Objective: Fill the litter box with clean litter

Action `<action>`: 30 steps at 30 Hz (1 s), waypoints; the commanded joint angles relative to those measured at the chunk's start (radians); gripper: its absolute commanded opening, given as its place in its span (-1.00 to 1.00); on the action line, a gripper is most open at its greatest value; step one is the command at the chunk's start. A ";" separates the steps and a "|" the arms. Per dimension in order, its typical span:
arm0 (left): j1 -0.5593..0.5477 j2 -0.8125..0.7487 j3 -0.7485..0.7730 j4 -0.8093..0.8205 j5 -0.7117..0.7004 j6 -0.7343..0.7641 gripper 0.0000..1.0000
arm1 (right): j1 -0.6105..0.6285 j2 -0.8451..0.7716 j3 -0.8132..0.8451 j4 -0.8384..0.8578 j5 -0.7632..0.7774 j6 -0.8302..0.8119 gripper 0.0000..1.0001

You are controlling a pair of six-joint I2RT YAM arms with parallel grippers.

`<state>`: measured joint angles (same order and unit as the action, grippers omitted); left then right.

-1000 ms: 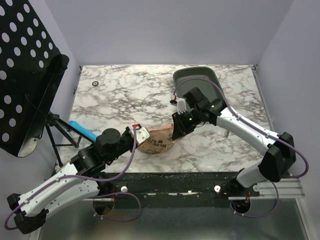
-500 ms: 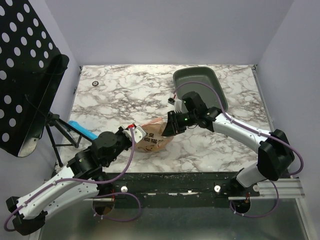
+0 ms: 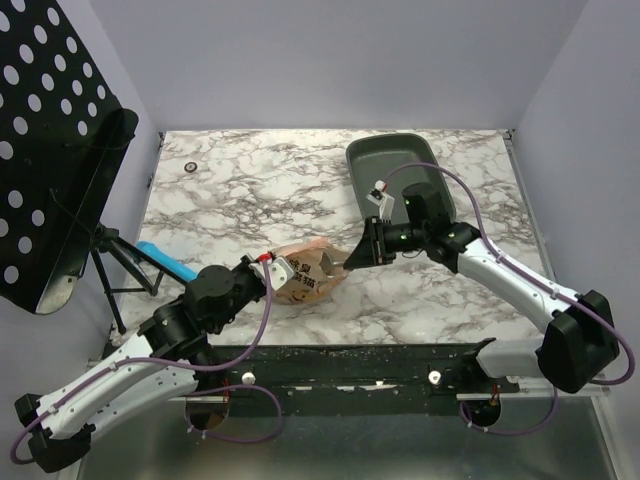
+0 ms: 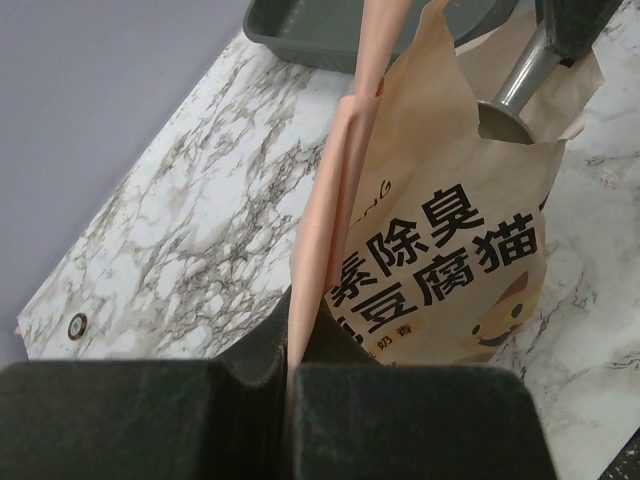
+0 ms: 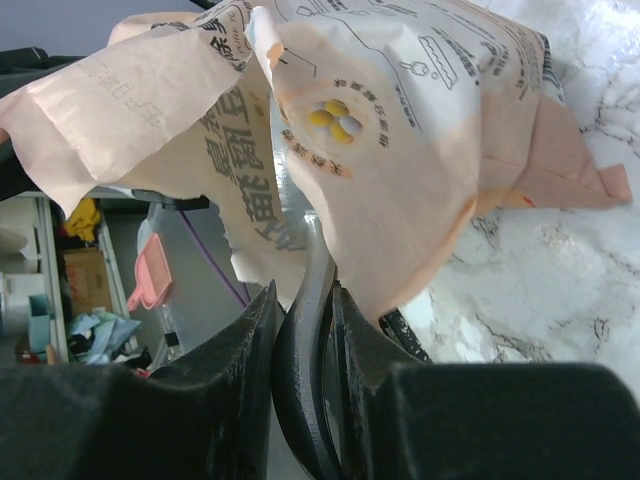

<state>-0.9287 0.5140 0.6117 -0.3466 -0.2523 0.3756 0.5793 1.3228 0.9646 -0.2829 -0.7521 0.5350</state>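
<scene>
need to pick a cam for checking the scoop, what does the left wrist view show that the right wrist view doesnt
Only the left wrist: the rim of the litter box at the top, the left jaws pinched shut on the edge of the bag, and the bowl of the scoop at the bag's open mouth. Only the right wrist: the scoop's handle clamped between the right jaws, plus clutter beyond the table edge. Both: the printed bag, part of the scoop, and the marble table.

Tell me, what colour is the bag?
The bag is pale peachy tan with black writing; the left wrist view shows it best.
</scene>
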 commanded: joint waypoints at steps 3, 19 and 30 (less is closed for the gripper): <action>0.002 -0.019 -0.039 0.099 0.110 -0.003 -1.00 | -0.104 -0.094 -0.064 0.048 -0.127 0.025 -0.99; -0.081 0.047 -0.108 0.276 0.073 -0.012 -1.00 | -0.251 -0.253 -0.236 0.114 -0.194 0.235 -0.99; -0.154 0.026 -0.164 0.385 -0.041 0.017 -1.00 | -0.289 -0.313 -0.449 0.381 -0.239 0.522 -0.99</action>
<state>-1.0645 0.5419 0.4488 -0.0582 -0.2794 0.3859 0.3008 1.0183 0.5560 -0.0643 -0.9337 0.9291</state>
